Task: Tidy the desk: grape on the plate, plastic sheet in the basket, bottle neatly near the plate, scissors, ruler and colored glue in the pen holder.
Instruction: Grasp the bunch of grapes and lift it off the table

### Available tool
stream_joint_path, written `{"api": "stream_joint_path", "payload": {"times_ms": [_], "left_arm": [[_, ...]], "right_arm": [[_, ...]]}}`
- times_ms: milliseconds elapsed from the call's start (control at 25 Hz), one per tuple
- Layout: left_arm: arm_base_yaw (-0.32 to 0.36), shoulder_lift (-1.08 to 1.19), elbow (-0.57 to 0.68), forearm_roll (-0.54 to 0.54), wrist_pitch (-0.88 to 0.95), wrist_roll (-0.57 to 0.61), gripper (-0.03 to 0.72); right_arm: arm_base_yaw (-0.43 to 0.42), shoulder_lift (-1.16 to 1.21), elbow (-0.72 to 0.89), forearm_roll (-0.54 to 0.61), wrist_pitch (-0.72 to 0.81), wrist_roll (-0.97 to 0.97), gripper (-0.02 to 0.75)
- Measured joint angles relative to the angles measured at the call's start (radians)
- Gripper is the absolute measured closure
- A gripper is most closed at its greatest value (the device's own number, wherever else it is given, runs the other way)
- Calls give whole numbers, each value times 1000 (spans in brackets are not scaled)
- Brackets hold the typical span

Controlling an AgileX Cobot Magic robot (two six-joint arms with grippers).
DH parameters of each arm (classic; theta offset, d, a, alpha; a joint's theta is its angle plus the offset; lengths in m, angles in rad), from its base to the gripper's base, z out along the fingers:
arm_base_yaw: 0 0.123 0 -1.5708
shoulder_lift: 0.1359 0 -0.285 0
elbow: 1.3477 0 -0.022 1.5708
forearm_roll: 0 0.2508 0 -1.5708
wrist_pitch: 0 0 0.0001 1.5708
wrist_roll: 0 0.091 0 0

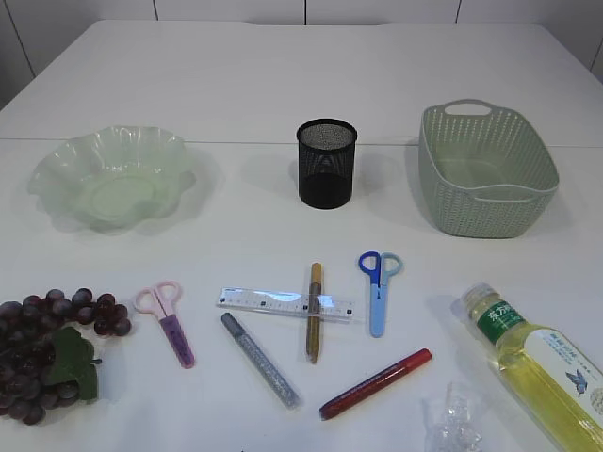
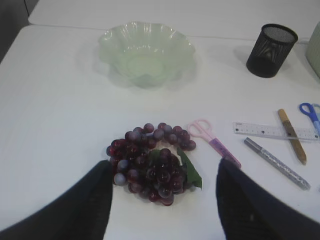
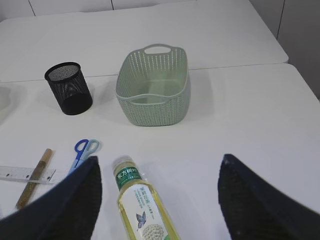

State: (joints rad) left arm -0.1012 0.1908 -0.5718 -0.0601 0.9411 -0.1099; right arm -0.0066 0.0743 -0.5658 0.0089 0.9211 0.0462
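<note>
A: Where does everything sit on the bench (image 1: pixel 283 85)?

B: The grapes (image 2: pixel 150 162) lie at the front left, a dark red bunch with a green leaf. The pale green plate (image 1: pixel 113 176) with its wavy rim stands behind them, well apart.

A: And the left gripper (image 2: pixel 162 200)?

B: Its jaws stand wide open above the bench, one on each side of the bunch in the wrist view, holding nothing.

A: The pen holder?

B: The black mesh pen holder (image 1: pixel 327 162) stands upright in the middle at the back, with the green basket (image 1: pixel 487 169) to its right. Nothing shows inside either.

A: What lies in front?

B: Pink scissors (image 1: pixel 167 318) just right of the grapes, then a silver glue pen (image 1: pixel 259 360), a clear ruler (image 1: pixel 285 303) with a gold glue pen (image 1: pixel 314 311) lying across it, blue scissors (image 1: pixel 378 287), and a red glue pen (image 1: pixel 375 383) nearest the front.

A: The bottle?

B: The bottle (image 3: pixel 142 200) lies on its side at the front right, filled with yellow liquid, cap pointing toward the basket. The crumpled plastic sheet (image 1: pixel 457 424) lies just left of it at the front edge.

A: The right gripper (image 3: pixel 160 200)?

B: Also wide open, jaws on either side of the bottle in its wrist view, gripping nothing.
</note>
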Motion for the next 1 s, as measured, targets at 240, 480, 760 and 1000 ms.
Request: {"api": "stream_joint_path", "payload": {"times_ms": [240,480,760,1000], "left_arm": [[0,206,0,8,-124,0,214],[0,459,0,6,-189,0,214],[0,672,0,12,-253,-48,214],[0,816,0,16,-257,-193,214]], "right_arm": [[0,185,0,-30,-119,23,174],[0,453,-68,-42,-234,23,174],[0,746,-218,-42,-200,23,174],[0,893,-320,-44,-94,8,174]]}}
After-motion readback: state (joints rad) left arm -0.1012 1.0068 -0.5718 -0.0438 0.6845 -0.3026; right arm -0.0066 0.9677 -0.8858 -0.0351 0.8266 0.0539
